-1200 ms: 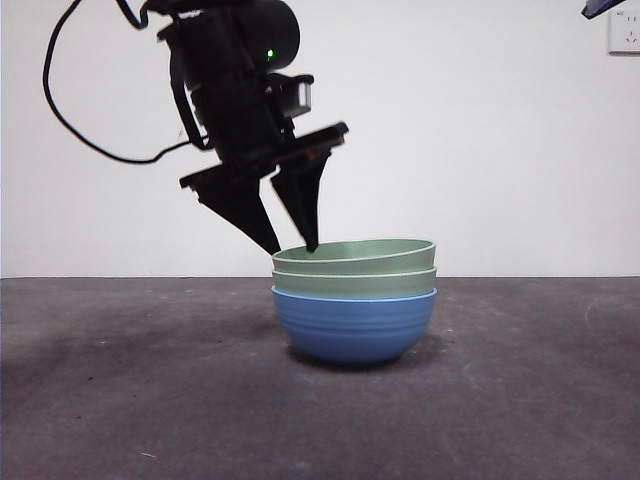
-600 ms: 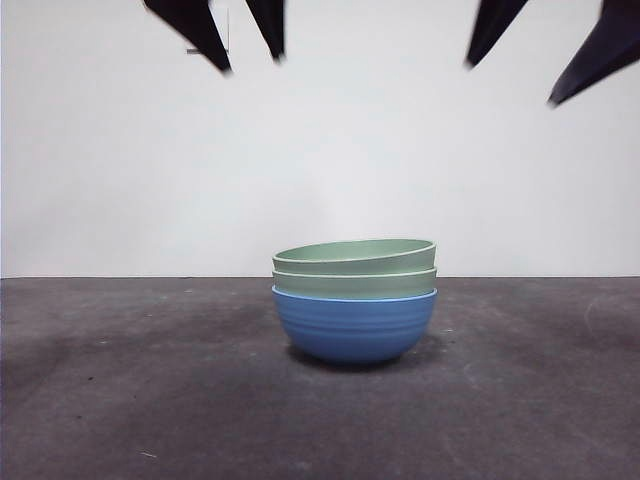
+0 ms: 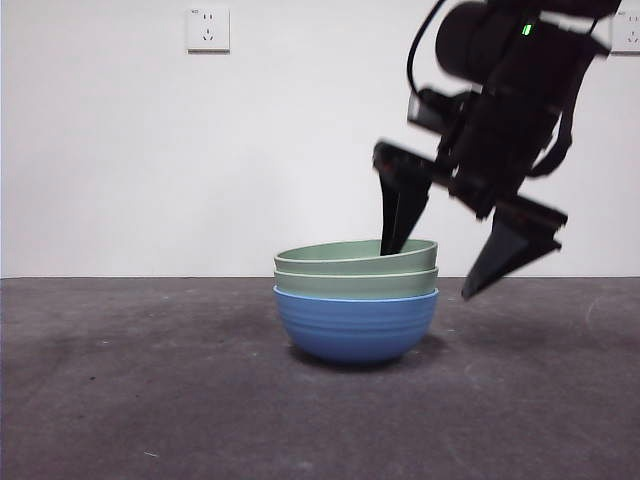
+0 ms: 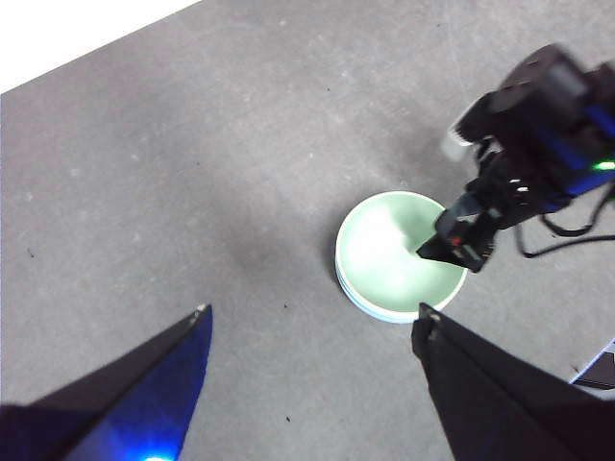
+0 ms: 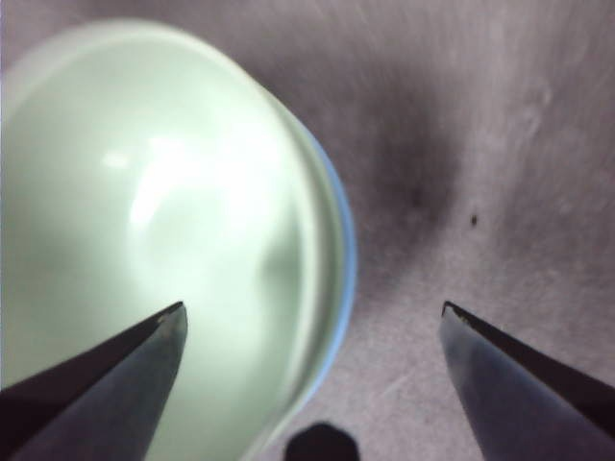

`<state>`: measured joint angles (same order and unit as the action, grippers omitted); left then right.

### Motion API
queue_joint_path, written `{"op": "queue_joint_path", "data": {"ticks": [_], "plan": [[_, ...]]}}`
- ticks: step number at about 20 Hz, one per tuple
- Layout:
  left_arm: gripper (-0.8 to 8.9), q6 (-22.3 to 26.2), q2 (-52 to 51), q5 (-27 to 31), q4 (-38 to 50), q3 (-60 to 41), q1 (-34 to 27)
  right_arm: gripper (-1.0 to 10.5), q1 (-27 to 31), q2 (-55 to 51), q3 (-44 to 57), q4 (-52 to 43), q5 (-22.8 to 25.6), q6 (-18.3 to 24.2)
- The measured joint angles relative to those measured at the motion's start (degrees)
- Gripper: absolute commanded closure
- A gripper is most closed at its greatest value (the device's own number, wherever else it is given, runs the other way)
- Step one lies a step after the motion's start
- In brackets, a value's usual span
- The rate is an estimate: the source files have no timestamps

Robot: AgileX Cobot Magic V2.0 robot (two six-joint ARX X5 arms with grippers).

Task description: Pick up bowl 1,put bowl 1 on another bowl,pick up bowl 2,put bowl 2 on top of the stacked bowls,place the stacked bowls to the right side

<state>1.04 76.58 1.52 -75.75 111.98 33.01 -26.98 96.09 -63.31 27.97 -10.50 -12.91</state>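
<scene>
The stacked bowls stand mid-table: another bowl (image 3: 355, 325), blue and ribbed, holds two pale green bowls, the upper one (image 3: 350, 255) nested in the lower one (image 3: 355, 284). My right gripper (image 3: 428, 272) is open and straddles the stack's right rim, one finger inside the top bowl and the other outside, beside the blue wall. In the right wrist view the green bowl (image 5: 144, 192) and the blue rim (image 5: 344, 259) lie between the open right gripper (image 5: 312, 307). My left gripper (image 4: 312, 309) hangs open high above the stack (image 4: 389, 254), holding nothing.
The dark grey table (image 3: 150, 380) stretches to both sides of the stack. A white wall with a socket (image 3: 207, 28) stands behind. In the left wrist view the right arm (image 4: 538, 115) leans over the bowls.
The left gripper rose from the stack's left rim and left the front view. The right arm came down from the top right, and its open fingers now straddle the right rim.
</scene>
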Motion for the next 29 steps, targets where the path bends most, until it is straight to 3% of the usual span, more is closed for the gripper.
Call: {"op": "queue_joint_path", "data": {"ticks": [2, 7, 11, 22, 29], "plan": [[4.58, 0.02, -0.7, 0.0, -0.26, 0.0, 0.0, 5.6, 0.0, 1.57, 0.0, -0.26, -1.01, -0.22], [4.58, 0.0, -0.79, 0.0, -0.59, 0.0, 0.0, 8.6, 0.0, 2.19, 0.0, -0.94, -3.04, -0.39], [4.58, 0.02, -0.79, 0.0, -0.59, 0.0, 0.0, 9.6, 0.11, 2.19, 0.0, -1.51, -2.95, -0.48], [4.59, 0.02, -0.79, -0.02, -0.59, 0.0, 0.0, 9.6, 2.23, -3.13, 0.04, -1.29, -2.84, -0.35], [4.59, 0.0, -0.79, -0.17, -0.59, -0.02, 0.0, 9.6, 16.46, -6.01, 0.04, 0.74, -2.27, 1.62]]}}
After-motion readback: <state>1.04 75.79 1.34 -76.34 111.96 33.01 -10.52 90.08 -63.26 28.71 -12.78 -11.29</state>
